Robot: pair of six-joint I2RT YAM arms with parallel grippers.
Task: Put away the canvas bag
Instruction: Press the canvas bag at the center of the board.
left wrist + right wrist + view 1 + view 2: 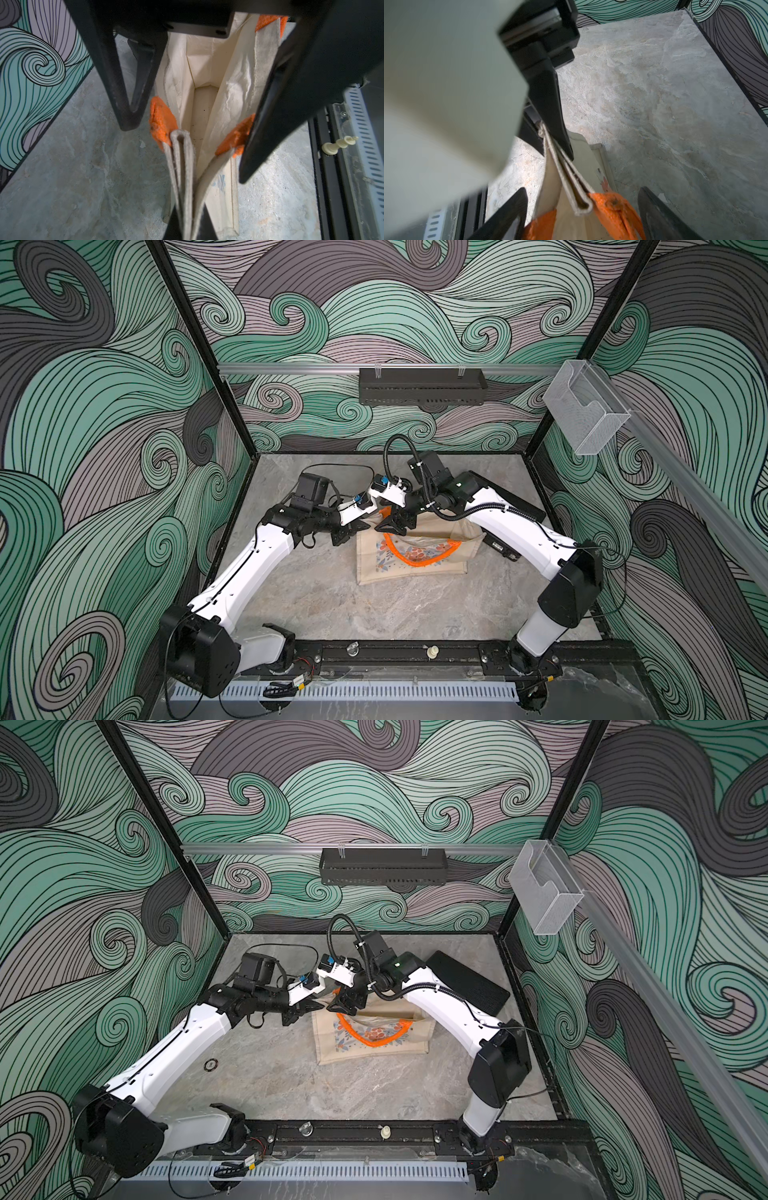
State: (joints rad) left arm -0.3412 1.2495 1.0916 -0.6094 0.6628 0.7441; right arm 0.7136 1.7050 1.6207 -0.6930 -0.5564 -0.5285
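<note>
Over the middle of the grey marbled tabletop [332, 614], the black two-fingered left pincer [356, 528] is pressed together on the folded rim at the left end of the beige canvas bag [415, 568] with orange handles, which sits between both arms. Just right of it, the right pincer [583, 192] stands spread wide, one finger [660, 216] on each side of that rim fold, gripping nothing.
</note>
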